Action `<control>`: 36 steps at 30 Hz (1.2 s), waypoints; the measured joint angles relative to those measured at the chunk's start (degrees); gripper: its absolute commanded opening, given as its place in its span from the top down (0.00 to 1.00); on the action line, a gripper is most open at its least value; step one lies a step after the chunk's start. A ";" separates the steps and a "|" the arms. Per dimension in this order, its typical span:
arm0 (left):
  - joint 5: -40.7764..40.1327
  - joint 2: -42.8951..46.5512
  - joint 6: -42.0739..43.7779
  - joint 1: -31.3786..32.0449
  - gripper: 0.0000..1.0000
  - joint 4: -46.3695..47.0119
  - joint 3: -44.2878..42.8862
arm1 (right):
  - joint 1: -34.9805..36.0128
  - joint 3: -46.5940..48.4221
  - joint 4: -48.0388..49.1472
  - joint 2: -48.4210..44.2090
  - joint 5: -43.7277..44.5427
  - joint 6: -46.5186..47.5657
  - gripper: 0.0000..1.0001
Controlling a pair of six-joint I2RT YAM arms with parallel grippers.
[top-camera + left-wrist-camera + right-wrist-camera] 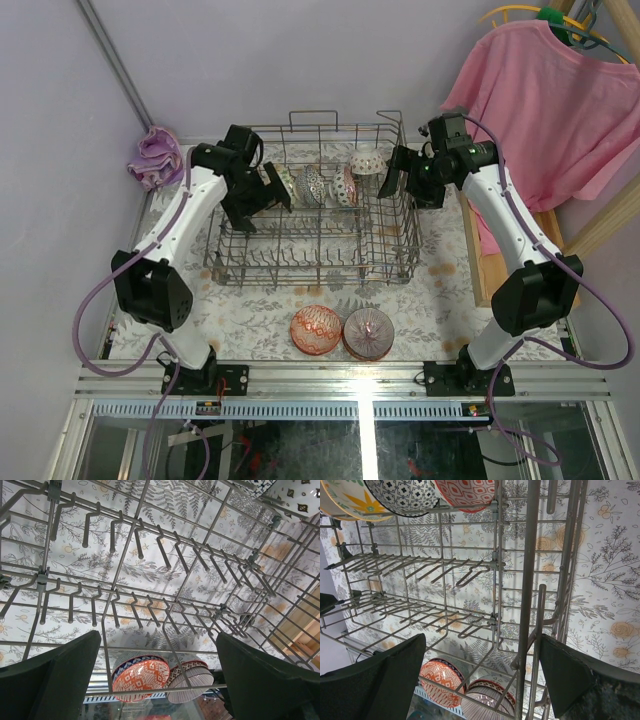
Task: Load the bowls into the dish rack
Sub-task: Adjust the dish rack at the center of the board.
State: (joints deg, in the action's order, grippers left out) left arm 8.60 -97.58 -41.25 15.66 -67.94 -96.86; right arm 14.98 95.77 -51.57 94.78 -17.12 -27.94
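The grey wire dish rack (312,276) stands mid-table. Several patterned bowls (313,187) stand on edge along its back row, one white bowl (367,160) higher at the back right. Two bowls rest on the table in front: an orange-red one (317,329) and a purple striped one (368,333). My left gripper (265,192) hangs open over the rack's back left, nothing between its fingers (55,680). My right gripper (398,172) hangs open at the rack's back right corner, also empty. Both wrist views look down through the rack's tines (165,555) (527,580) at the two front bowls (141,676) (440,680).
A crumpled pink cloth (154,156) lies at the table's back left corner. A pink shirt (545,100) hangs on a hanger at the right, over a wooden frame (478,262). A floral cloth (440,300) covers the table. Walls close the left and the back.
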 measured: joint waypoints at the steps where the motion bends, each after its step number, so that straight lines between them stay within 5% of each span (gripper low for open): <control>1: 0.02 0.44 0.00 0.00 0.00 -0.13 0.00 | 0.00 0.00 0.00 0.00 -0.04 -0.02 0.01; 28: 1.20 8.98 0.00 0.44 0.04 -1.90 5.01 | -0.13 5.84 -10.10 3.82 -1.03 1.16 0.12; 36: 1.60 11.37 0.00 0.48 0.10 -1.70 7.10 | -0.09 5.81 -12.59 1.49 -1.55 0.87 0.00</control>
State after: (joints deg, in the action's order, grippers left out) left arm 10.20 -86.21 -41.25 16.14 -69.65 -89.76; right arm 14.90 101.58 -64.16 96.27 -18.68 -27.07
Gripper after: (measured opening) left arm 0.914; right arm 0.981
